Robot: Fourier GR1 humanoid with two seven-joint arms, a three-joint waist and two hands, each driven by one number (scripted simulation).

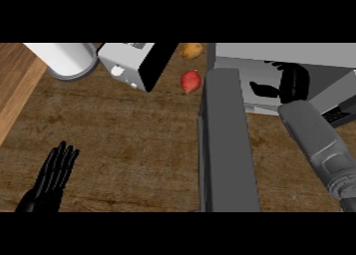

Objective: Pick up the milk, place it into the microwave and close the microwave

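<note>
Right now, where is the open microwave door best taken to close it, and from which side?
Probably at its free end, nearest the robot, coming from the left. The microwave door juts straight toward the robot with its outer face turned left, and the left hand rests open on that side.

Microwave (298,52) sits at upper right, its door (226,144) swung open toward the lower edge. Right hand (289,82) is inside the cavity, forearm running in from lower right; fingers spread, milk not visible (can't tell if it's hidden). Left hand (52,177) rests open at lower left, fingers up, on the wood counter (121,129). Upper left: white cylinder (66,59), next to a white-and-black appliance (136,62). Btwn appliance & microwave: red sweet potato (191,81), w/ a yellowish potato (192,50) above it.
</note>
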